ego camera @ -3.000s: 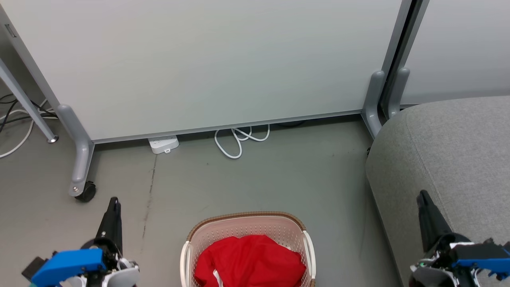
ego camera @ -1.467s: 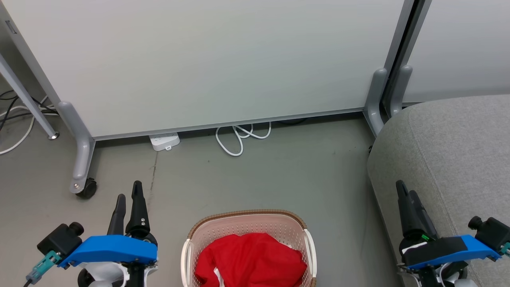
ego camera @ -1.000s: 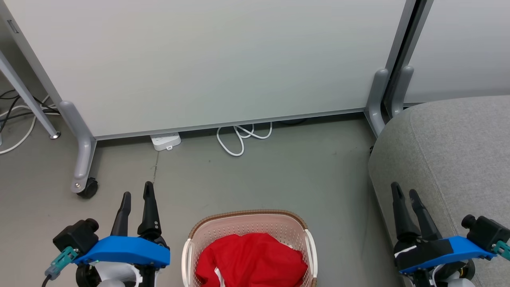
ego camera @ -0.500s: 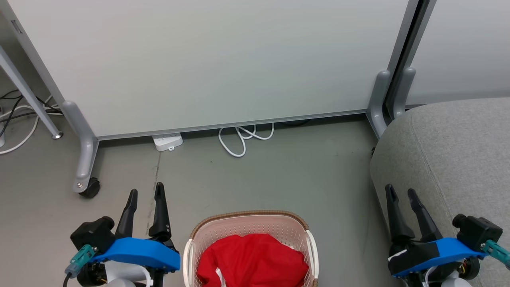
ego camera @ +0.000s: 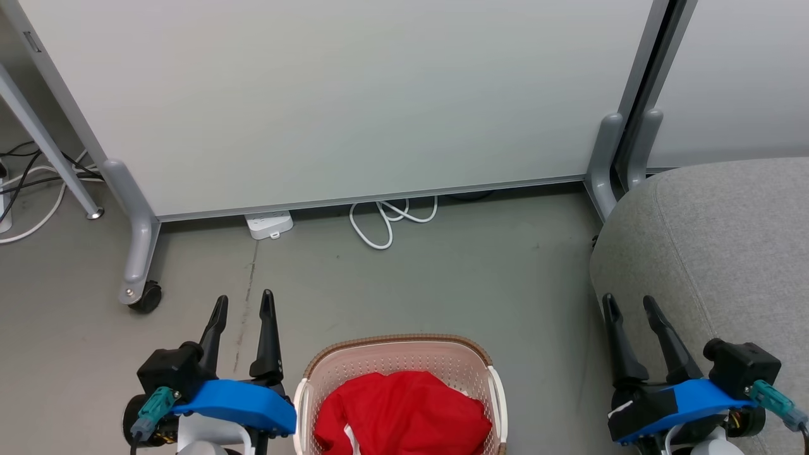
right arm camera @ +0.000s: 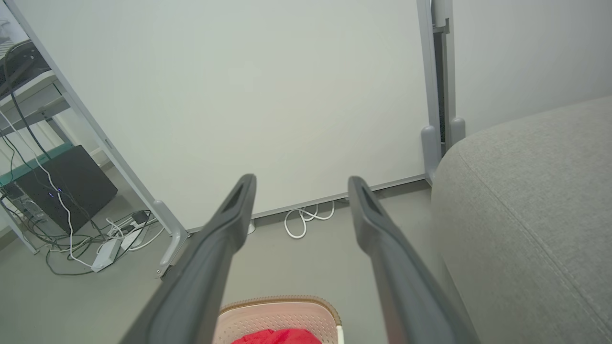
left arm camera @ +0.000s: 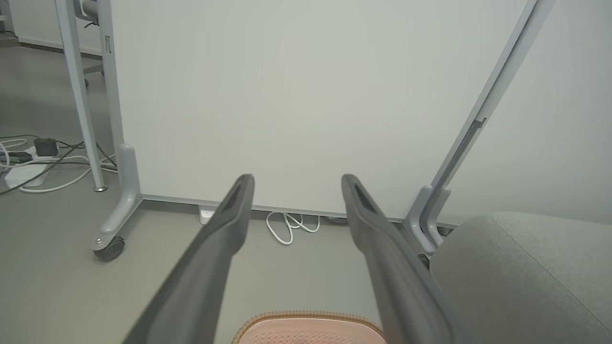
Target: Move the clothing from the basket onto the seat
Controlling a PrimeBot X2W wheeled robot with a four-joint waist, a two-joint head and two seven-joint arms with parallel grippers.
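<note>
Left gripper (ego camera: 244,296) hovers above the floor (ego camera: 442,284) with its two dark fingers spread wide, nothing between them, pointing straight ahead toward the partition. The right gripper (ego camera: 627,297) matches it, fingers parted and empty, tips leaning slightly to its left.

The basket (ego camera: 392,341) sits between the two, just to the right of the left gripper and further from the right one. Its white side handles face one gripper each. Its near half is cut off from the head view, so its long axis cannot be told. The clothing (ego camera: 404,411) is inside it as a rumpled red heap with a sliver of white trim. The heap has no clear direction, and any print is hidden in the folds.

The seat (ego camera: 727,240) lies to the right of the right gripper and beneath it. Its rounded corner turns ahead and to the left, and a stitched seam runs away from the robot.

Ahead of both grippers, a looped white cable (ego camera: 379,224) and a power strip (ego camera: 270,224) lie at the foot of the pale partition (ego camera: 347,95). One of its caster wheels (ego camera: 146,296) stands to the left of the left gripper.
</note>
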